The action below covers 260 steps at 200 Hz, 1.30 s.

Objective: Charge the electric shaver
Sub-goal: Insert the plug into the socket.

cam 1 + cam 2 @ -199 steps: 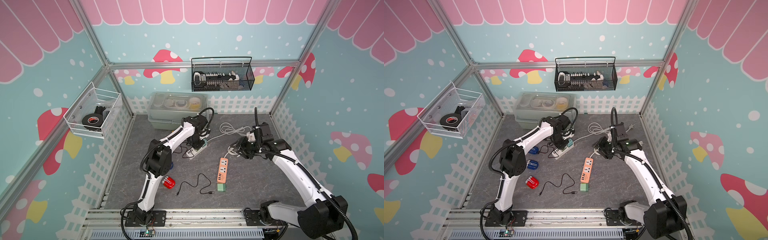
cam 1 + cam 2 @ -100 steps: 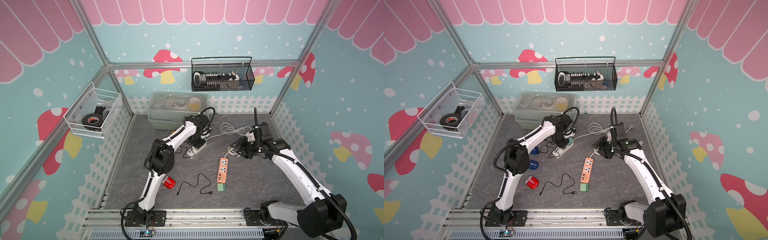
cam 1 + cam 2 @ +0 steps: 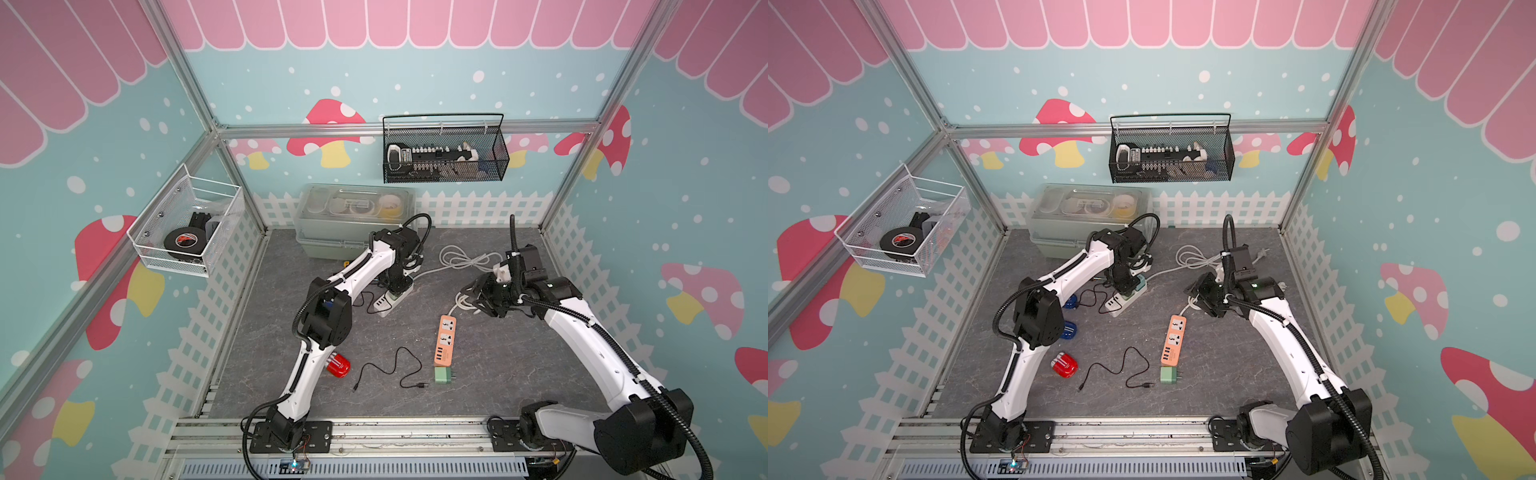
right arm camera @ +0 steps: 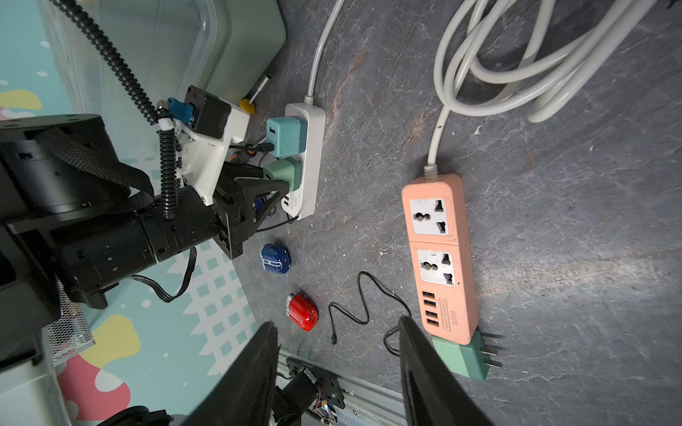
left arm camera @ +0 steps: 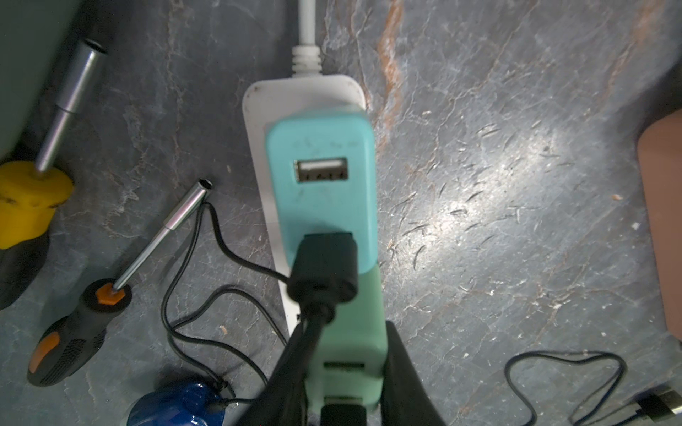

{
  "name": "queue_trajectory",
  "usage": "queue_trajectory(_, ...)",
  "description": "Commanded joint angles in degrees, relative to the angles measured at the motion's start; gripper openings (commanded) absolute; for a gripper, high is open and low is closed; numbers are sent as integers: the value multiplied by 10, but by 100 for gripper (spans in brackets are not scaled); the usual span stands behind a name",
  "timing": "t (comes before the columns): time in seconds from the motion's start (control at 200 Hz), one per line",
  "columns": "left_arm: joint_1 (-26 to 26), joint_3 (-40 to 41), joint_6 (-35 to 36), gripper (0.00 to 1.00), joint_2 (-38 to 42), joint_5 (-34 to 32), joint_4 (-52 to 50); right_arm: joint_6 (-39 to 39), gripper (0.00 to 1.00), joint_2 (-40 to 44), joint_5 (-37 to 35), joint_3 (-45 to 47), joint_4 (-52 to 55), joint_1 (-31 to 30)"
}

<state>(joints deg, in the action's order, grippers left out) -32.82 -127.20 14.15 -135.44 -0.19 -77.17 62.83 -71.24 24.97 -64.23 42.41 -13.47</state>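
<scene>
Grey, slate-veined stone is covering the counter [image 3: 498, 374]. Nearest the rail, a glossy, capsule-shaped red shaver [image 3: 338, 365] is lying beside the left arm. A thin black cable [image 3: 390, 368] is squiggling loose next to it. Just past that, a boxy matte green adapter [image 3: 444, 375] is lying on its side with its prongs bare. It is touching the end of a flat, round-cornered salmon strip [image 3: 444, 338].

Further in, a near blue shaver [image 3: 1069, 328] is sitting by the left elbow. A far blue shaver [image 5: 173, 404], shiny and rounded, is lying just beside a smooth white strip [image 5: 265, 110]. A fine black lead [image 5: 184, 258] is curling down to it, though I cannot tell whether its tip is seated.

The left pincer [image 5: 350, 339] is clenching a mint adapter [image 5: 358, 324] plugged into the white strip. A teal adapter [image 5: 321, 147] is sitting right beside that one and is carrying the lead's chunky black plug. The right pincer [image 4: 336, 322] is hanging released above the counter near the salmon strip's cord, with its black wedge fingers spread wide.

Beyond, a rubbery white cord [image 3: 461, 257] is lying coiled. At the back, a translucent lidded bin [image 3: 332, 249] is standing against the fence. A black mesh basket [image 3: 494, 166] is hanging on the rear wall, and a white wire basket [image 3: 166, 253] on the side wall is holding a black tape roll [image 3: 185, 241].
</scene>
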Motion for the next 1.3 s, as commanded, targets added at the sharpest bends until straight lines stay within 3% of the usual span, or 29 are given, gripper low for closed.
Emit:
queue_trajectory(0.0,1,5,-11,10,-70,-4,29,-1,52,-3,1,2,5,3)
queue_trajectory(0.27,2,-3,-21,3,-111,-17,30,3,52,0,-2,1,7,2)
queue_trajectory(0.911,35,30,-29,0,-134,24,30,9,52,-2,-8,-2,7,3)
queue_trajectory(1.296,13,24,-42,0,-152,-34,24,10,52,-10,-8,-8,0,3)
